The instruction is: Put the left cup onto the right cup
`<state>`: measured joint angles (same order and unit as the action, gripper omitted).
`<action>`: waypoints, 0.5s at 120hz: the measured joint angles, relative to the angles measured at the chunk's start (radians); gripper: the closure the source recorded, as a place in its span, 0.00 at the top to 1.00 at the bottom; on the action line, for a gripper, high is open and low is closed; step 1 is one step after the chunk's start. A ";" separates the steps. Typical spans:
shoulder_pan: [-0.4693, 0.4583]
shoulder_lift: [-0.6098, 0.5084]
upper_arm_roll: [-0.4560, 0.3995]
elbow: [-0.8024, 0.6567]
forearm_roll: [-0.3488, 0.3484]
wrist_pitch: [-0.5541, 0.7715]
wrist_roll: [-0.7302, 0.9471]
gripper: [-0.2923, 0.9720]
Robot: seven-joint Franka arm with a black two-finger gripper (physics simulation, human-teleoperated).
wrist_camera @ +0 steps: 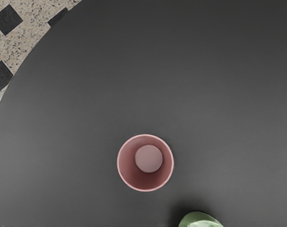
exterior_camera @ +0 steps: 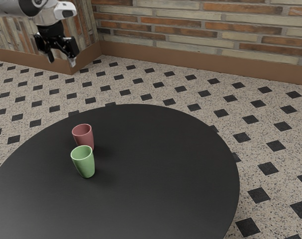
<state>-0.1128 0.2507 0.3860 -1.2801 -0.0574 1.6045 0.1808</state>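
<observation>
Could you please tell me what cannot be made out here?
Wrist view: the green cup is mostly cut off by the frame edge.
Exterior view: the base of the pink cup is partly hidden behind the green cup.
Exterior view: the near rim of the table is cut off by the edge.

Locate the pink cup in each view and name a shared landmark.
Exterior view: pink cup upright on the table, just behind the green cup.
Wrist view: pink cup seen from above, near the green cup.
Shared landmark: the green cup.
</observation>
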 joint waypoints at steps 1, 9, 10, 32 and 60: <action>-0.001 0.000 0.000 0.000 -0.002 -0.003 0.001 0.76; -0.028 0.001 0.001 -0.002 -0.018 -0.017 0.002 0.75; -0.031 0.001 0.001 -0.003 -0.019 -0.018 0.002 0.75; -0.076 0.012 0.010 -0.005 -0.027 -0.011 0.007 0.75; -0.007 0.094 0.001 -0.020 -0.029 0.043 0.040 0.75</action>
<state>-0.1193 0.3448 0.3875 -1.3003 -0.0866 1.6470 0.2205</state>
